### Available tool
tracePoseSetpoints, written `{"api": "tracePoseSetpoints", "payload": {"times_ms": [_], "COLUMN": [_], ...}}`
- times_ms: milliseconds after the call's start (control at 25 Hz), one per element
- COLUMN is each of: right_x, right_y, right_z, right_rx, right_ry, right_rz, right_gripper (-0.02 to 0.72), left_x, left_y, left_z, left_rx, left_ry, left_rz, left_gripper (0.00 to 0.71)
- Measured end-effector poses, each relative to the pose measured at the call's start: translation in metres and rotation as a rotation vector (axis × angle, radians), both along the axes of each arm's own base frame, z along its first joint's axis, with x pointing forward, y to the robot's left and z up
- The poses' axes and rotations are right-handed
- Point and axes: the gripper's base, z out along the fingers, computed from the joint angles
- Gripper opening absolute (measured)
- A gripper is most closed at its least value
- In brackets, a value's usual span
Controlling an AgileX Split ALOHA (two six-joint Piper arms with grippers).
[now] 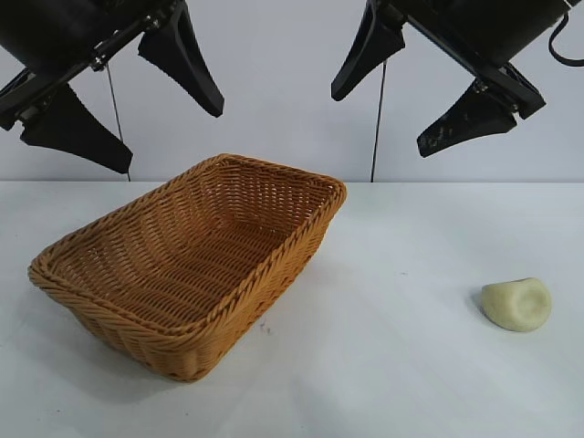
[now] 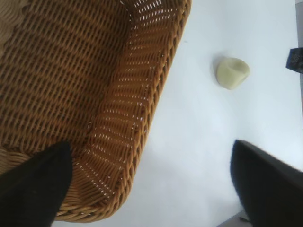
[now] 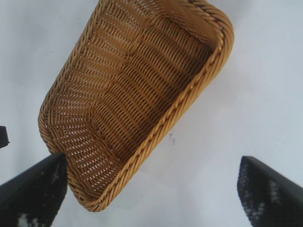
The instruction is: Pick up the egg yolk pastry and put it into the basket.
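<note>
Sitting on the white tabletop (image 1: 401, 365), the wicker basket (image 1: 274, 265) at left holds nothing, while the egg yolk pastry (image 1: 517, 304) lies well apart at the near right. Above, the left gripper (image 1: 123, 105) and right gripper (image 1: 411, 96) both hang with fingers spread wide, gripping nothing.

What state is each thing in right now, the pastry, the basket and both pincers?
egg yolk pastry: lying on the table, outside the basket, untouched.
basket: upright on the table, nothing in it.
left pincer: open, raised above the basket, holding nothing.
right pincer: open, raised above the table, holding nothing.
</note>
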Motion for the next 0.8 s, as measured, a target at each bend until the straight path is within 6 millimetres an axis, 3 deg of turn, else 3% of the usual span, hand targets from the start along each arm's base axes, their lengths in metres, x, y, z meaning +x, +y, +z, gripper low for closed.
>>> {"api": "tracePoseSetpoints", "payload": {"times_ms": [640, 800], "right_x": [0.0001, 0.0001], "right_y": [0.0, 0.0], "right_z": [0.0, 0.0], "right_rx": [0.0, 0.0], "right_ry": [-0.001, -0.001], "right_rz": [-0.001, -0.001], "right_gripper": [0.695, 0.695], "left_x": [0.0007, -0.001], "left_y": [0.0004, 0.0083], "left_z": [0.0002, 0.0064], "left_rx": [-0.001, -0.009], "left_ry": [-0.005, 0.009], "left_rz": [0.004, 0.04], "left_gripper": [0.648, 0.648]}}
